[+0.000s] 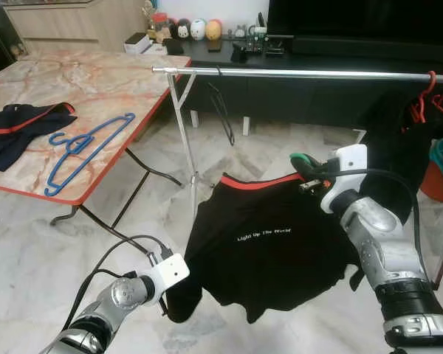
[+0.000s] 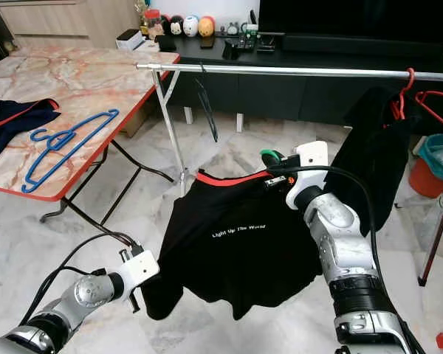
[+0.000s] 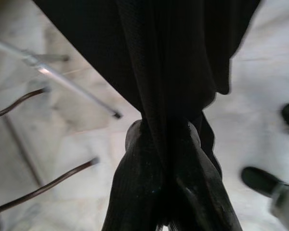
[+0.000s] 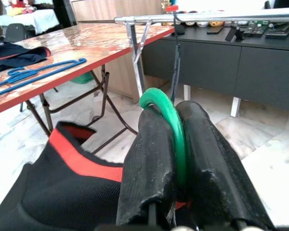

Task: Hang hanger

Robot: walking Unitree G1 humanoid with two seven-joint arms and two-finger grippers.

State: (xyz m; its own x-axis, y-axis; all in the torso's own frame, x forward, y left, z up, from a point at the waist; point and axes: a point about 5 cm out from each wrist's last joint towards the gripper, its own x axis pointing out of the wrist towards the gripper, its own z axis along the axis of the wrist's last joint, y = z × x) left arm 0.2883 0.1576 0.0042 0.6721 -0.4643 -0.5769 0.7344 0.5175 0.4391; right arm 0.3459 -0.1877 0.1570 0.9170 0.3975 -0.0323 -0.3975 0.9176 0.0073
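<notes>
A black T-shirt [image 1: 269,243] with a red collar and white lettering hangs on a green hanger, whose hook [image 4: 164,103] pokes up between the fingers of my right gripper [image 4: 172,115]. That gripper [image 1: 310,169] is shut on the hook, below and in front of the silver clothes rail [image 1: 295,72]. My left gripper [image 3: 164,139] is shut on the shirt's left sleeve, low near the floor [image 1: 168,299]. The hanger's body is hidden inside the shirt.
An empty black hanger [image 1: 223,110] hangs near the rail's left end. Red hangers [image 1: 424,99] and a black garment [image 1: 399,162] hang at its right end. The marble table [image 1: 96,81] on the left holds a blue hanger [image 1: 85,147] and a dark garment [image 1: 18,129]. An orange bin [image 1: 441,177] stands far right.
</notes>
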